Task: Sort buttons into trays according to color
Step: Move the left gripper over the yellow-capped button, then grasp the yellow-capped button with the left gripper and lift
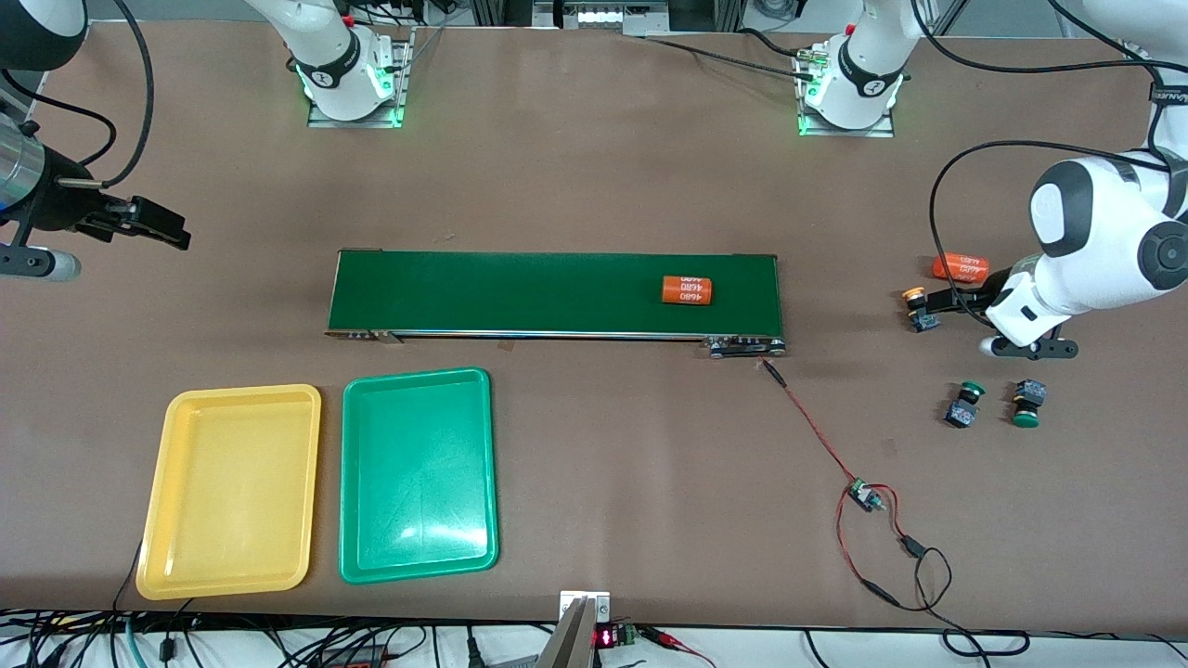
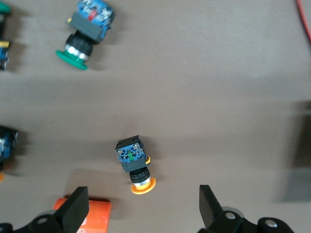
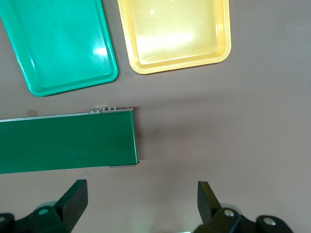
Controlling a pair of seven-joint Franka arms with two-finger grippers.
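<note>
My left gripper hangs open over a yellow button that lies on its side beside the conveyor's end, toward the left arm's end of the table. The button shows between the fingers and apart from them. Two green buttons lie nearer the front camera; both show in the left wrist view. The yellow tray and green tray lie side by side, both bare. My right gripper waits open over bare table.
A long dark-green conveyor crosses the middle and carries an orange cylinder. Another orange cylinder lies by my left gripper. A red-black wire with a small board trails from the conveyor toward the front edge.
</note>
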